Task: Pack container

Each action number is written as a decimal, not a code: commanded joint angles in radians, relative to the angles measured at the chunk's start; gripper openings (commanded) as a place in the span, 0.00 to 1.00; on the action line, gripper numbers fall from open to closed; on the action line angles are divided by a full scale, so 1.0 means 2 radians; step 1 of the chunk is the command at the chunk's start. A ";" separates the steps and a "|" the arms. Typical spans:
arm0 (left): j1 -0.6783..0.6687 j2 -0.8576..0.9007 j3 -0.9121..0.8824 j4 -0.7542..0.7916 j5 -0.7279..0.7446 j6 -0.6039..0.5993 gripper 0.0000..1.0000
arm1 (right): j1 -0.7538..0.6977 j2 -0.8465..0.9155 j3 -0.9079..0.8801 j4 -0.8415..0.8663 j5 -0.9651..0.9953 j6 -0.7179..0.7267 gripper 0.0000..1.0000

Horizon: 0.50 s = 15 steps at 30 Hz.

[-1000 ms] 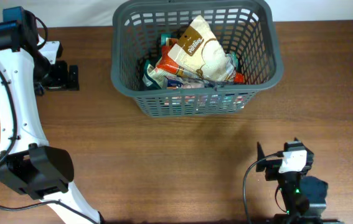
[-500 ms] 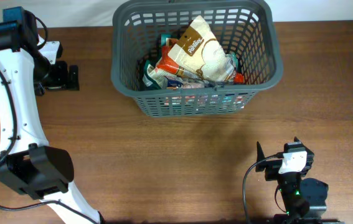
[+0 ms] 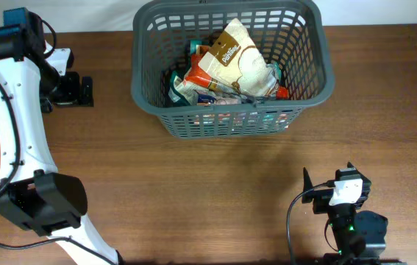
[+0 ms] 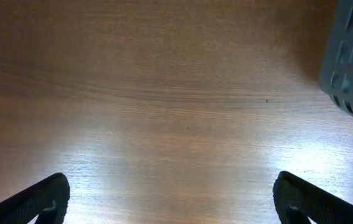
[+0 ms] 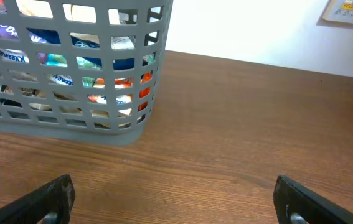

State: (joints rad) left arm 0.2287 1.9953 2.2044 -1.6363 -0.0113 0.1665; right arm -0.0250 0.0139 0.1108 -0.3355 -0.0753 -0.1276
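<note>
The brown wood-grain worktop fills most of the overhead view. The container stands at its far edge, about midway between the left and right edges. It is a large dark grey plastic basket, rectangular with rounded corners. A solid rim runs round the top, and the lattice walls of rows of oblong slots lean in a little towards the base. It sits upright and flat on the wood.

The left arm, white with black joints, rises from a black base near the near left corner and reaches towards the far left corner. The right arm's black and white wrist sits low at the near edge, towards the right corner.

Snack packets are heaped inside the container. The biggest, a cream and brown bag, lies tilted on top of the pile. Under it are smaller red, orange, blue and teal packets, their colours showing through the slots in the right wrist view.

The left gripper is over bare wood, well apart from the container's left side, fingers spread wide with nothing between them. The right gripper faces the container's front right corner from a distance, fingers likewise spread wide and holding nothing
</note>
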 commanded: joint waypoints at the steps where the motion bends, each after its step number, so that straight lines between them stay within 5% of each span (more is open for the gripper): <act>1: -0.010 -0.034 -0.008 0.002 0.004 -0.005 0.99 | 0.004 -0.005 -0.005 0.002 0.004 0.002 0.99; 9: -0.084 -0.204 -0.153 0.003 0.003 -0.003 0.99 | 0.004 -0.005 -0.005 0.002 0.004 0.002 0.99; 15: -0.108 -0.377 -0.327 0.159 0.008 0.006 0.99 | 0.004 -0.005 -0.005 0.002 0.004 0.002 0.99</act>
State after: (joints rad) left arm 0.0231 1.4021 1.7130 -1.4441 -0.0082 0.1722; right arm -0.0242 0.0120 0.1101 -0.3359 -0.0757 -0.1276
